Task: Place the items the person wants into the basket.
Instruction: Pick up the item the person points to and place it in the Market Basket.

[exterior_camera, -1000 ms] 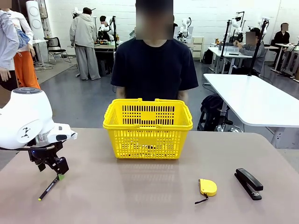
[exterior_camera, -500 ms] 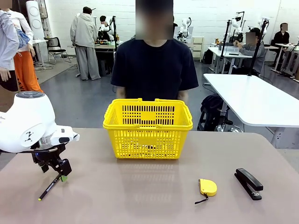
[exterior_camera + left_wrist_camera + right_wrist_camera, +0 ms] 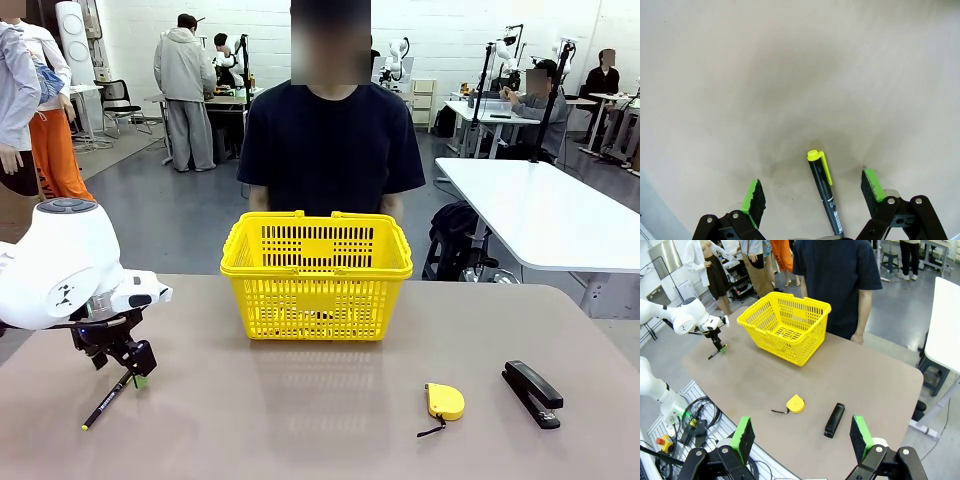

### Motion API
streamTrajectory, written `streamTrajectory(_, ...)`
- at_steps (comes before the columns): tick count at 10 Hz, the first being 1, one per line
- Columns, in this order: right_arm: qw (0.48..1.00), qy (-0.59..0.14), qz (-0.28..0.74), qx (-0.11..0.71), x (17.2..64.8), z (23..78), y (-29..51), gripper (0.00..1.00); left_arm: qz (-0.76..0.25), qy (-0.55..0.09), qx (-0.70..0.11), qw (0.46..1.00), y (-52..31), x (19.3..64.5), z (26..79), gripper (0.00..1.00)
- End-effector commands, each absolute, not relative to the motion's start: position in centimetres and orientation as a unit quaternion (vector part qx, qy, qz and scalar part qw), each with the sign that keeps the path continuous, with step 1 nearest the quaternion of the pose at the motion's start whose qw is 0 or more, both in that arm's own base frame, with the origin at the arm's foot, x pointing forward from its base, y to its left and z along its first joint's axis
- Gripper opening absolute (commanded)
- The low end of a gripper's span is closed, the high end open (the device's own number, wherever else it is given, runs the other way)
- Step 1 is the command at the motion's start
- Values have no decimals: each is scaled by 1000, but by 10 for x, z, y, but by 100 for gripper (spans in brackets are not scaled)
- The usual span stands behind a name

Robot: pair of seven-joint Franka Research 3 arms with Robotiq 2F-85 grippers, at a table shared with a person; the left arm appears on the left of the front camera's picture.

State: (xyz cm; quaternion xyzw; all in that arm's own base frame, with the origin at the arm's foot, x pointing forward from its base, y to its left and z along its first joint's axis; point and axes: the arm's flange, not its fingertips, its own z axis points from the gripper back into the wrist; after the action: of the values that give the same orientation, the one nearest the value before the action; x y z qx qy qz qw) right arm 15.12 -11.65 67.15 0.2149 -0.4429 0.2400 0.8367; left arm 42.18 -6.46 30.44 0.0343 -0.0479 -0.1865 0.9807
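A big room with white walls (image 3: pixel 450 30) and a shiny grey floor (image 3: pixel 190 215) is holding long white tables (image 3: pixel 545 215), a black chair (image 3: pixel 118 98) and people in grey tops who are standing at a far bench (image 3: pixel 225 97).

You have the basket (image 3: pixel 316 276) at the bench's (image 3: pixel 300 420) far middle before the person (image 3: pixel 331 130), the pen (image 3: pixel 108 394) near-left (between the left gripper's (image 3: pixel 134 375) jaws), tape measure (image 3: pixel 445 400) and stapler (image 3: pixel 532 392) near-right.
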Motion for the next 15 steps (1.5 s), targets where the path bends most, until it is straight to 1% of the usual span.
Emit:
streamTrajectory(1, 842, -436, 237, 213, 152, 670, -116, 100, -167, -56, 42, 983, -63, 396, 298, 100)
streamTrajectory(3, 842, -436, 237, 213, 152, 670, -116, 100, -169, -48, 43, 984, -63, 398, 295, 100)
streamTrajectory(4, 842, -436, 237, 213, 152, 670, -116, 100, -181, -54, 35, 981, -62, 398, 297, 85)
streamTrajectory(5, 842, -436, 237, 213, 152, 670, -116, 100, -181, -55, 35, 981, -62, 397, 298, 43)
streamTrajectory(6, 842, -436, 237, 213, 152, 670, -116, 100, -177, -55, 33, 982, -61, 397, 300, 27)
streamTrajectory(7, 842, -436, 237, 213, 152, 670, -116, 100, -176, -52, 31, 983, -60, 400, 301, 0)
streamTrajectory(9, 842, -436, 237, 213, 152, 670, -116, 100, -172, -49, 30, 983, -61, 398, 300, 0)
streamTrajectory(10, 842, -436, 237, 213, 152, 670, -116, 100, -172, -47, 30, 984, -60, 400, 301, 8)
streamTrajectory(11, 842, -436, 237, 213, 152, 670, -116, 100, -172, -46, 29, 984, -61, 401, 302, 0)
streamTrajectory(15, 842, -436, 237, 213, 152, 670, -116, 100, -172, -42, 28, 984, -61, 401, 301, 0)
